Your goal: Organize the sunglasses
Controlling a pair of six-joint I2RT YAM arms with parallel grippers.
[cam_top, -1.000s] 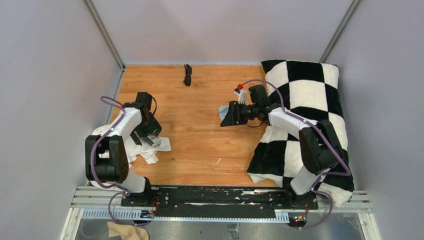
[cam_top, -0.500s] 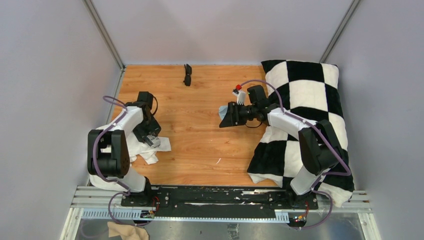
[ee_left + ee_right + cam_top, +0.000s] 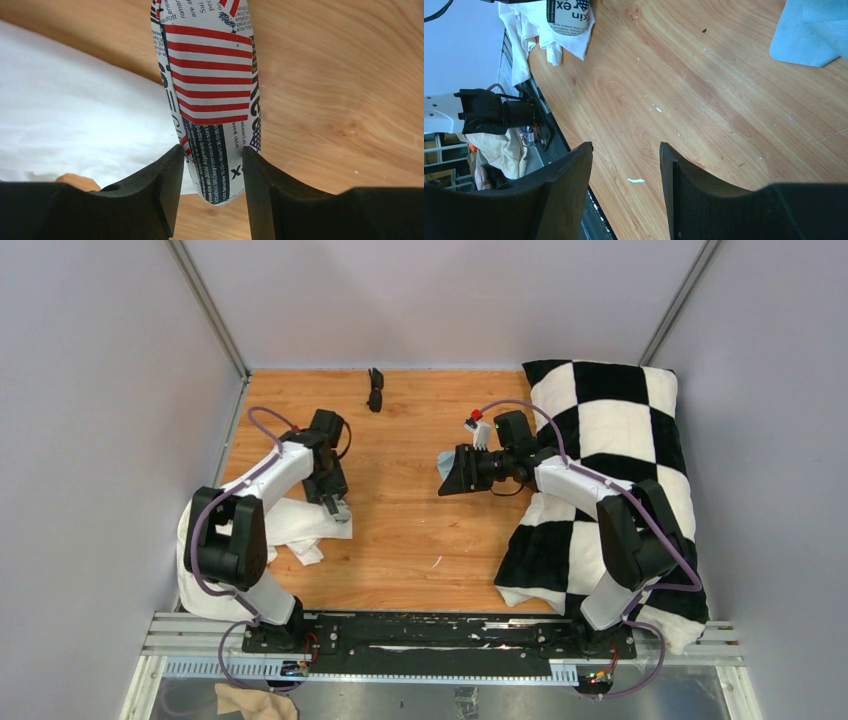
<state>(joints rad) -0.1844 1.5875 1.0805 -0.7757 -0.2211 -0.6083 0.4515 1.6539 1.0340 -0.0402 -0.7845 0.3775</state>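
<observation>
The black folded sunglasses [image 3: 375, 390] lie alone at the far edge of the wooden table, away from both arms. My left gripper [image 3: 337, 502] [image 3: 211, 150] is shut on the end of the glasses case [image 3: 210, 75], which is printed with red stripes and newsprint text; both fingers touch its sides. The case hangs over the edge of a white cloth [image 3: 65, 115]. My right gripper [image 3: 455, 475] [image 3: 625, 145] stands open over bare wood at mid-table, with nothing between its fingers. A light-blue cloth [image 3: 814, 35] lies just beyond it.
A black-and-white checkered blanket [image 3: 600, 440] covers the right side of the table under the right arm. The crumpled white cloth [image 3: 290, 525] lies at the left by the left arm's base. Grey walls close in the table on three sides.
The left gripper has closed onto the case and swung right and away from the base, taking the case along. The right arm has held still.
</observation>
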